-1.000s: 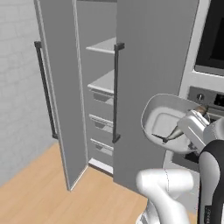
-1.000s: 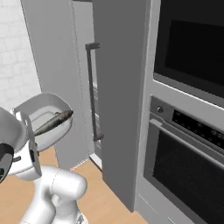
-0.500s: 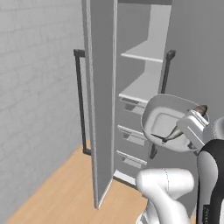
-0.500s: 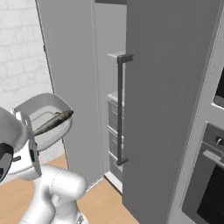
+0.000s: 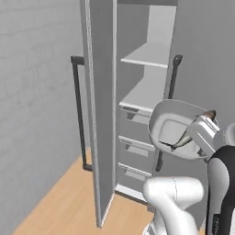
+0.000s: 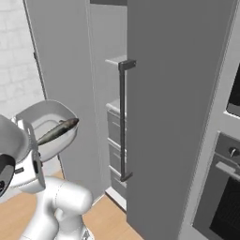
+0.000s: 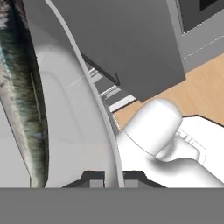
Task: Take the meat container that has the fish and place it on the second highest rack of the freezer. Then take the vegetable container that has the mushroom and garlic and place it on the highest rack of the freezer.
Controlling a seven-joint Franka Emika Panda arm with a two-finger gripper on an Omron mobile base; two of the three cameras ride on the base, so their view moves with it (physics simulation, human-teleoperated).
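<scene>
Fingers [image 7: 107, 177] clamped on the tray [image 5: 176, 128] rim, jaws closed down tight on the thin wall, one dark tip each side of it in the hand view. Tray is held about level, hollow side facing up, hanging below the fingers. Fish [image 6: 58, 131] lies inside the tray, on its floor, running diagonally across the hollow; in the hand view it shows as a mottled grey-green strip along the left edge [image 7: 19, 87]. Freezer [image 5: 137, 92] sits beyond the tray with its door [image 5: 98, 105] swung open to the left, bar handle [image 5: 79, 114] on its outer face. Highest rack [image 5: 146, 57] is up and beyond the fingers; second highest rack [image 5: 140, 98] is lower, topping the drawers [image 5: 133, 142], about level with the tray top. Tray is apart from both racks. Oven [image 6: 220, 187] is off to the right.
</scene>
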